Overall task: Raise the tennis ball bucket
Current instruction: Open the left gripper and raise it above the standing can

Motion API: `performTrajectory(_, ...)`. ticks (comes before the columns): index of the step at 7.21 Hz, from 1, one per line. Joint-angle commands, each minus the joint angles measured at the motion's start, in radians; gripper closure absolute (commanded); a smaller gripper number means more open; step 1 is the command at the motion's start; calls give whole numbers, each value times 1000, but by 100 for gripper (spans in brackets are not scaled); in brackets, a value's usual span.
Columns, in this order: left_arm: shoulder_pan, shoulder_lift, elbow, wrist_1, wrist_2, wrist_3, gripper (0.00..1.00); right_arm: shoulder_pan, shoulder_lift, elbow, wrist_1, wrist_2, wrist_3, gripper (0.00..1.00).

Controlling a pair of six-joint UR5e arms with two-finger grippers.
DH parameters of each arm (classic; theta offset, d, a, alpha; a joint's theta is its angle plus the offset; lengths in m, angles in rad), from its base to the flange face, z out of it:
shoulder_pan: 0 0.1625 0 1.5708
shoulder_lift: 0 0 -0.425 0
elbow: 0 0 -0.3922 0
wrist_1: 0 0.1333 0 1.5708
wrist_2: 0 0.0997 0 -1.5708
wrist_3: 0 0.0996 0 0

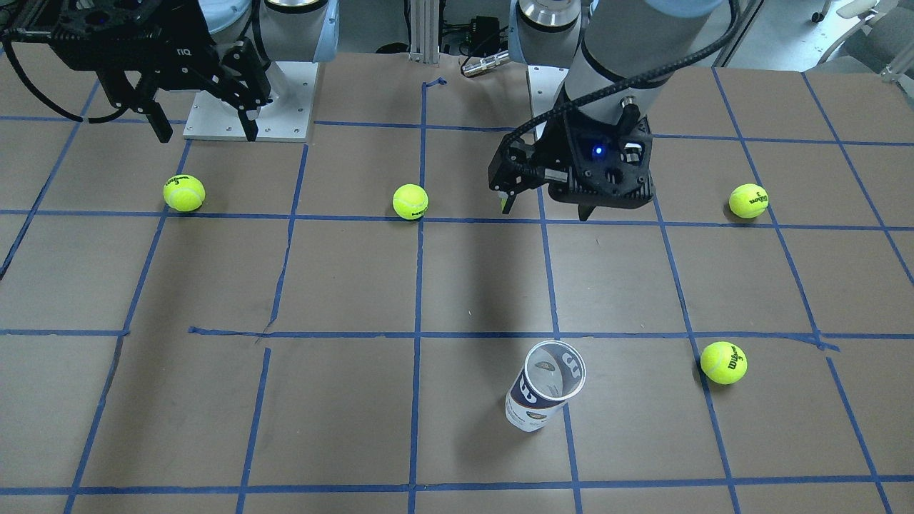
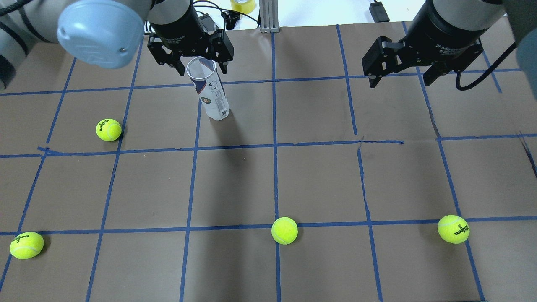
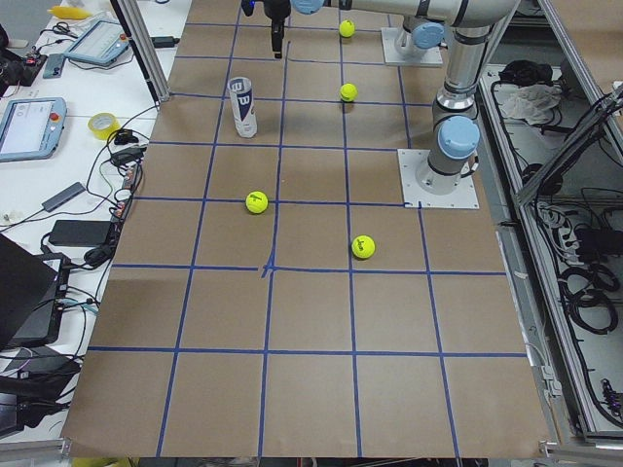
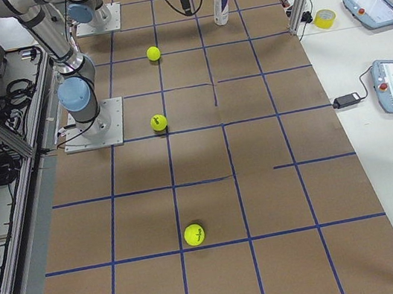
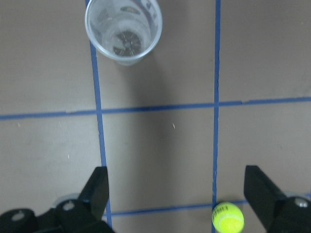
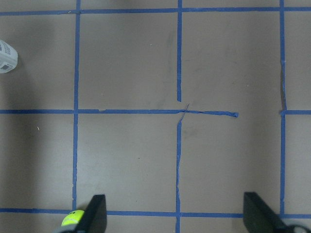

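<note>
The tennis ball bucket [image 2: 209, 94] is a clear can with a white and navy label. It stands upright, empty and open-topped, on the brown table, and it also shows in the front view [image 1: 543, 389]. My left gripper [image 2: 201, 67] is open and empty, hanging high above the table on the robot's side of the bucket [image 5: 124, 31]. In the left wrist view the bucket lies ahead of the fingers [image 5: 97, 191]. It is not between them. My right gripper [image 2: 400, 79] is open and empty, well off to the bucket's right.
Yellow-green tennis balls lie on the table, some near the bucket [image 2: 108, 129] and others nearer the robot [image 2: 26, 245], [image 2: 284, 230], [image 2: 453, 229]. Blue tape lines grid the brown paper. The two arm bases [image 3: 438, 180] stand at the table's robot side.
</note>
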Motion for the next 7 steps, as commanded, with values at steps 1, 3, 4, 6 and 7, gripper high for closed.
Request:
performTrajectory(1, 7, 55, -11, -54, 24, -1, 0, -6, 29, -14, -46, 7, -5, 0)
performTrajectory(3, 8, 87, -30, -57, 35, 15, 0, -8, 52, 0, -72, -12, -6, 0)
performTrajectory(4, 13, 100, -59, -34, 38, 16, 0, -8, 67, 0, -71, -6, -5, 0)
performTrajectory(6, 16, 107, -67, 12, 39, 16, 0, -8, 72, 5, -63, -15, -5, 0)
performTrajectory(7, 16, 107, -67, 27, 41, 16, 0, -8, 72, 5, -55, -13, -3, 0)
